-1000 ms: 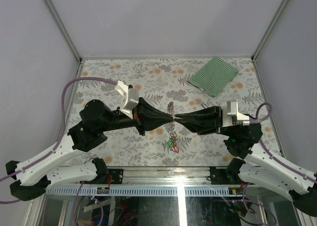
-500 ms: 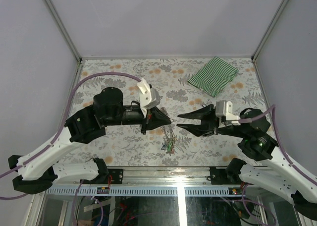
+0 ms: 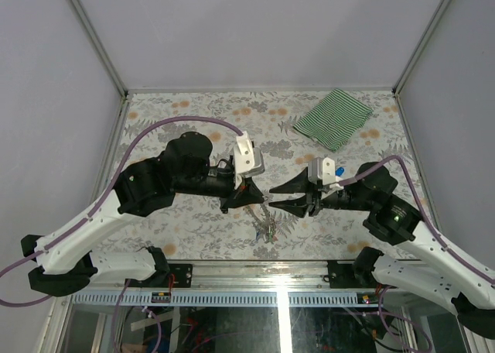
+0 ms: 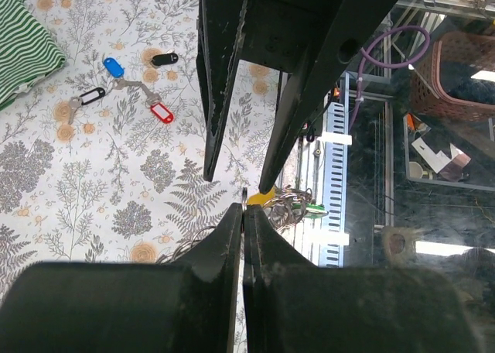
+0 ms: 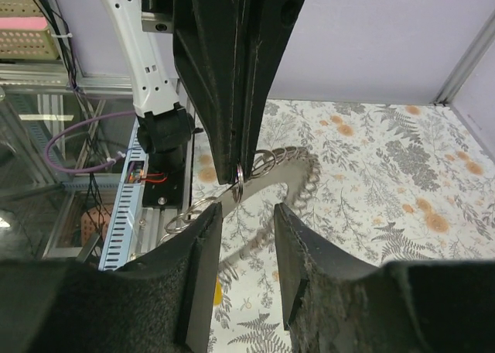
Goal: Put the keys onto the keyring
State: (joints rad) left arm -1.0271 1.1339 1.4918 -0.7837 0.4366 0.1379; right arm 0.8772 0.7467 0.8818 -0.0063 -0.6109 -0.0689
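Floral tabletop (image 3: 155, 125): near edge, tagged keys (image 3: 267, 227) dangle off the keyring (image 5: 282, 161), pinched in closed left gripper (image 4: 244, 214). Right gripper (image 5: 247, 214) faces it, jaws half apart, empty. Farther back, loose keys (image 4: 114, 66). Mid-task; next likely handing over the keyring, which needs a fine pinch.

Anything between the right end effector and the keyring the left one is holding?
Nothing visible. The left end effector pinches the keyring at its tip. The right end effector, jaws open, faces it directly with only open air between. The green-striped cloth lies off at the far right, well clear.
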